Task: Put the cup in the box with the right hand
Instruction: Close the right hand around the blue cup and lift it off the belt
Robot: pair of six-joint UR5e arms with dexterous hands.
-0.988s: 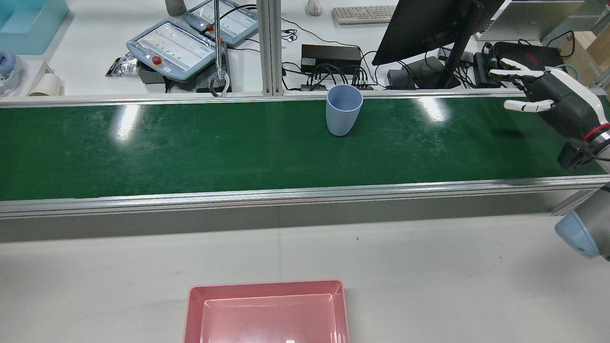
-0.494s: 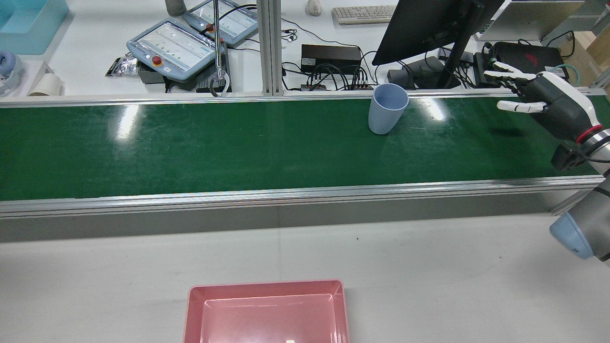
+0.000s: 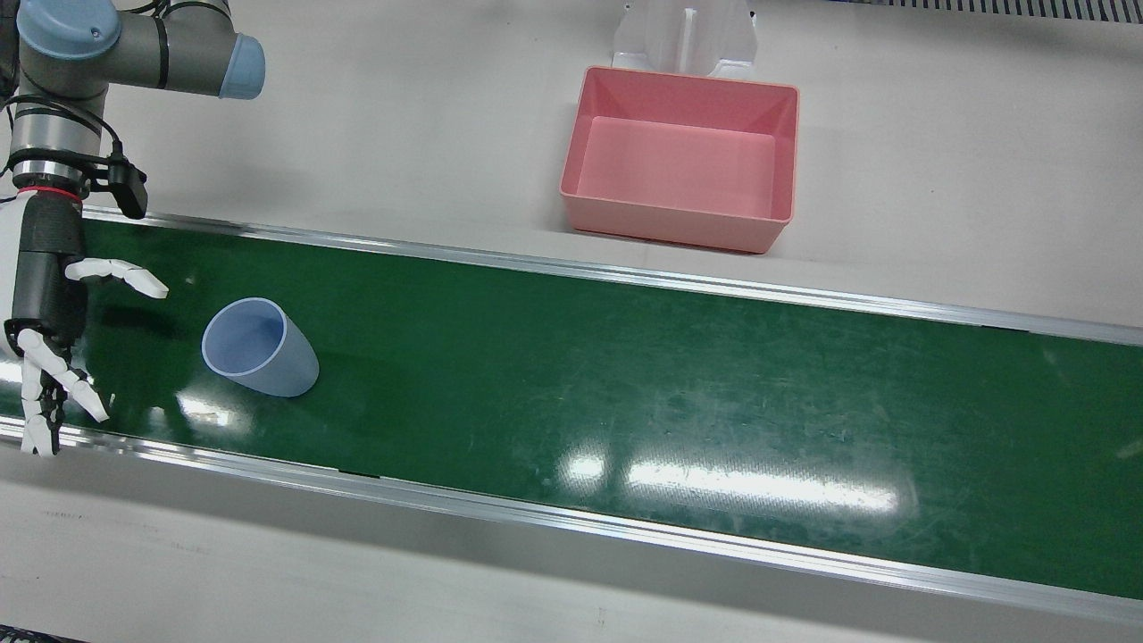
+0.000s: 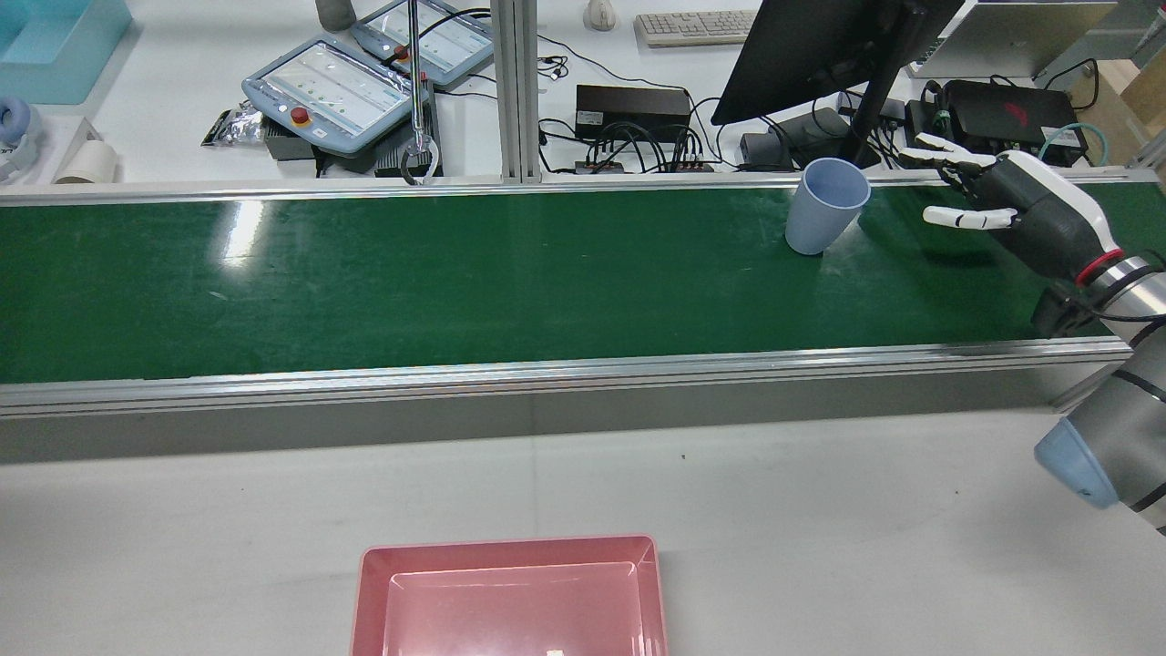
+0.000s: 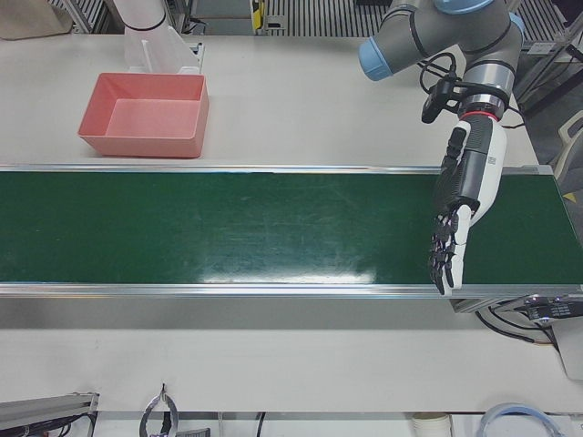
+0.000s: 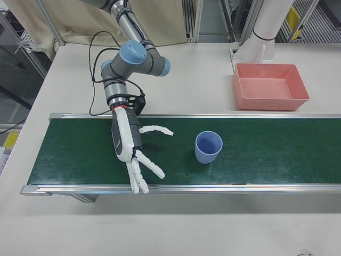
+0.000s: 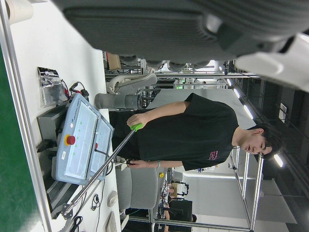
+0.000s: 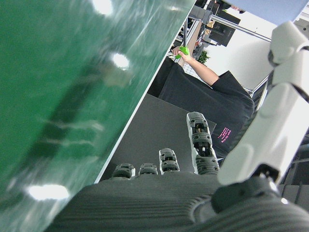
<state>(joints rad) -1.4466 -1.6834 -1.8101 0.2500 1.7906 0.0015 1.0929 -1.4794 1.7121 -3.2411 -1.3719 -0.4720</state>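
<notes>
A light blue cup (image 4: pixel 824 219) stands upright on the green conveyor belt (image 4: pixel 455 273), near its far edge in the rear view. It also shows in the front view (image 3: pixel 259 350) and the right-front view (image 6: pixel 208 148). My right hand (image 4: pixel 1011 205) is open and empty just to the cup's right, fingers spread toward it and a short gap away; it also shows in the front view (image 3: pixel 49 330) and the right-front view (image 6: pixel 130 146). The pink box (image 3: pixel 679 221) sits empty on the white table beside the belt. My left hand (image 5: pixel 465 196) hangs open over the belt's other end.
Aluminium rails (image 4: pixel 565 369) border the belt. Behind its far edge stand a monitor (image 4: pixel 820 55), teach pendants (image 4: pixel 332 91) and cables. A person holding a green-tipped pole (image 7: pixel 193 135) stands on that side.
The cup has travelled along the belt to the right in the rear view, close to my right hand. My right hand has shifted a little left toward it.
</notes>
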